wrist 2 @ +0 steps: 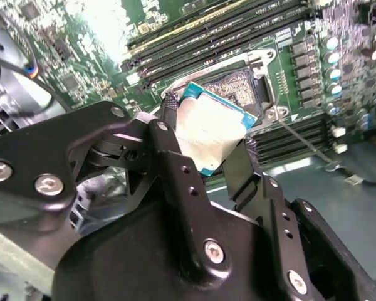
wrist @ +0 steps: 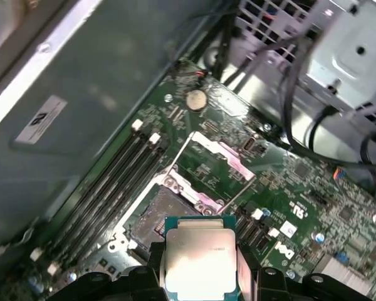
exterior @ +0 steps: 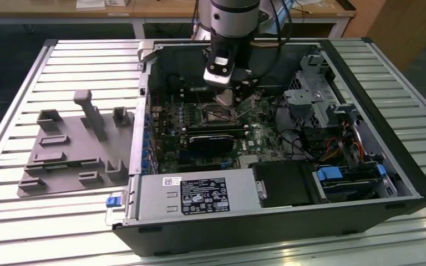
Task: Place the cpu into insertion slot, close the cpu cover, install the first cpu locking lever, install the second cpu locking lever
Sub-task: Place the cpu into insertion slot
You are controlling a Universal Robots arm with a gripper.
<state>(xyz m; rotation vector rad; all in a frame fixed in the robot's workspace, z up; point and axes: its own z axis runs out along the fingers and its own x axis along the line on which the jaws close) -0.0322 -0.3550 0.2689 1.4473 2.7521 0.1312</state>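
Slatted table (exterior: 20, 83) carries two things in the exterior view: one open case (exterior: 272, 233) lying on its side and, at nine o'clock from it, one grey plate (exterior: 57, 160) with several grey blocks standing on it. Inside the case sit one green board (exterior: 265, 141) in the middle, one power supply (exterior: 198, 197) at six o'clock, one metal drive cage (exterior: 309, 97) at two o'clock and one long black card (exterior: 213, 144) across the board. One arm (exterior: 232, 22) comes down into the case from twelve o'clock, its claw (exterior: 232, 100) low over the board, just above the slot (exterior: 221, 115) at twelve o'clock from the card.

In both wrist views the claw (wrist 2: 208, 133) is open wide around one cpu (wrist 2: 210, 128), its two black fingers (wrist 2: 175, 163) pinching opposite edges. The cpu (wrist: 199, 260) hangs tilted, silver top showing, just beside one edge of the slot (wrist: 156, 216) and not seated; whether a corner touches the rim I cannot tell. The slot's dark centre is bare. One cover (wrist: 216, 153) lies swung open to the slot's right in the exterior view, with two thin levers (wrist: 178, 153) beside it. Long memory slots (wrist 2: 225, 37) run along two sides of the slot, and one coin battery (wrist: 196, 98) sits beyond the cover
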